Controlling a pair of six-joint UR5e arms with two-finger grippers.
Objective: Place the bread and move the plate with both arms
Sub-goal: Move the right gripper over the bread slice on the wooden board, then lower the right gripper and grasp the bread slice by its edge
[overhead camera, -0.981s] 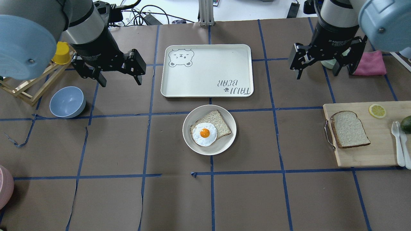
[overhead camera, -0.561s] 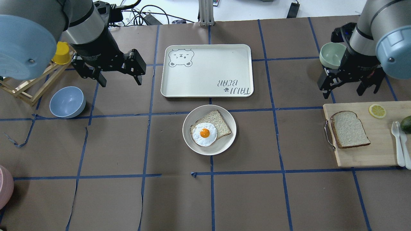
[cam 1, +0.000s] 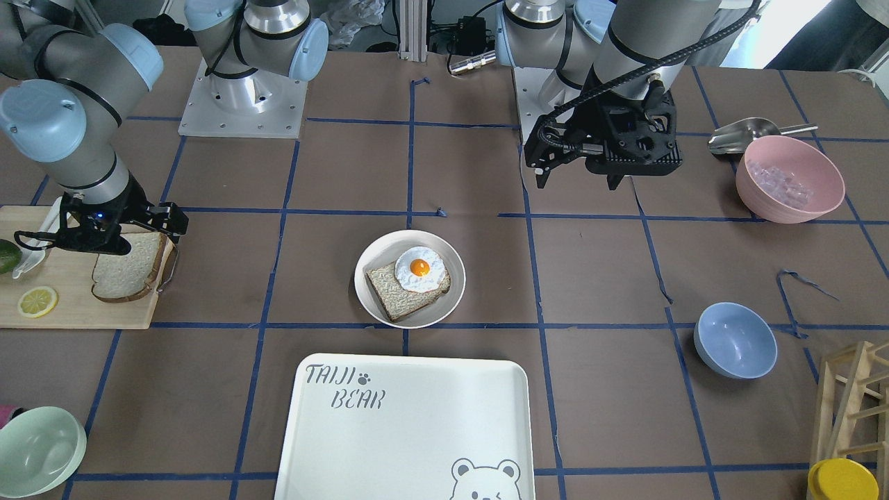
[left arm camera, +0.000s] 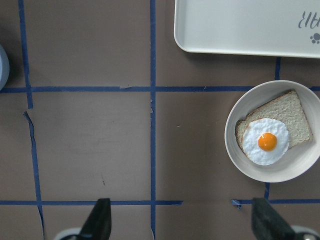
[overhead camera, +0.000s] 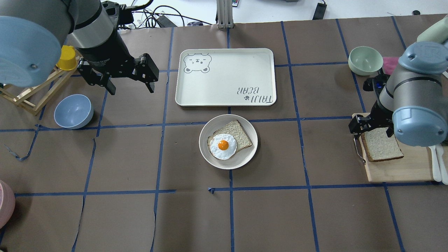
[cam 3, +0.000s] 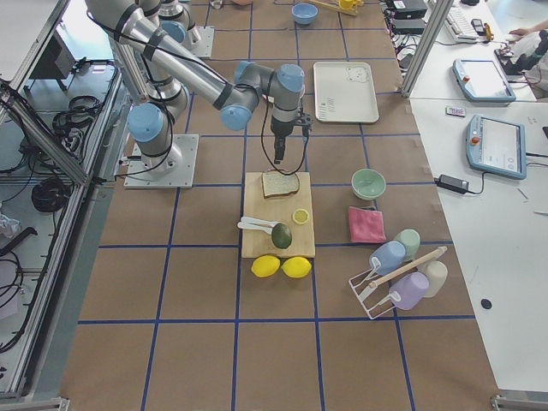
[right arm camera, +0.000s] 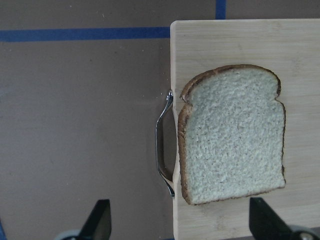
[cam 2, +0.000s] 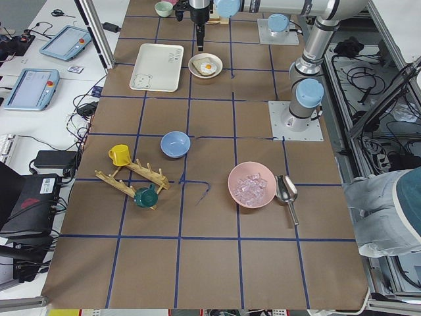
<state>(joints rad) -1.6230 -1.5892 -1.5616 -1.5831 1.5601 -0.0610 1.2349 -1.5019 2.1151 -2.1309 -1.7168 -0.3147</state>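
Note:
The pale bread (overhead camera: 381, 147) lies flat on a wooden cutting board at the right; it also shows in the front view (cam 1: 128, 274) and the right wrist view (right arm camera: 232, 135). My right gripper (overhead camera: 371, 130) is open and hangs just above the slice's far edge, fingers to either side (right arm camera: 182, 222). The white plate (overhead camera: 245, 158) sits mid-table, holding a darker slice topped with a fried egg (overhead camera: 223, 146). My left gripper (overhead camera: 131, 87) is open and empty, high at the back left, apart from the plate (left arm camera: 300, 167).
The "TAIJI BEAR" tray (overhead camera: 225, 77) lies just behind the plate. A blue bowl (overhead camera: 73, 111) is at left and a green bowl (overhead camera: 365, 60) at back right. The cutting board (overhead camera: 402, 168) also carries white cutlery (overhead camera: 435, 164). A pink bowl of ice (cam 1: 790, 179) stands near the left arm's side.
My right arm swung from the back of the table toward the cutting board and came down over the bread, gripper still open. The left arm, plate and bread have not moved.

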